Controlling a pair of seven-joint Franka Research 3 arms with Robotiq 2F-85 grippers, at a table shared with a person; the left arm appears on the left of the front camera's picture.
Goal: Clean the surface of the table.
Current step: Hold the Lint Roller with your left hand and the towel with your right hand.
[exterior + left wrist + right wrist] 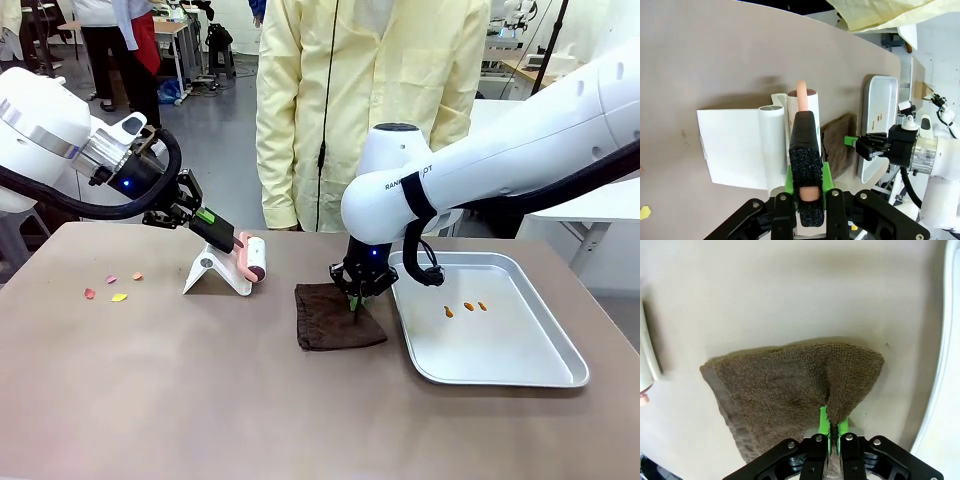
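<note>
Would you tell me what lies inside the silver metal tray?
Three small orange scraps lie on the bare floor of the silver metal tray; its far edge is partly covered by the right arm's black cable.

You see the table (150,400) carrying a brown cloth (325,322) at centre, a metal tray (510,345) right, a white stand (213,275) and coloured scraps (119,297) left.

Grey printed lettering (398,184) stands on the white shell of the right arm (520,130), at the centre of the front view. Legible characters: "RANKA", then "OT" beyond a black cable (413,205) crossing the print. The remaining characters are hidden.
</note>
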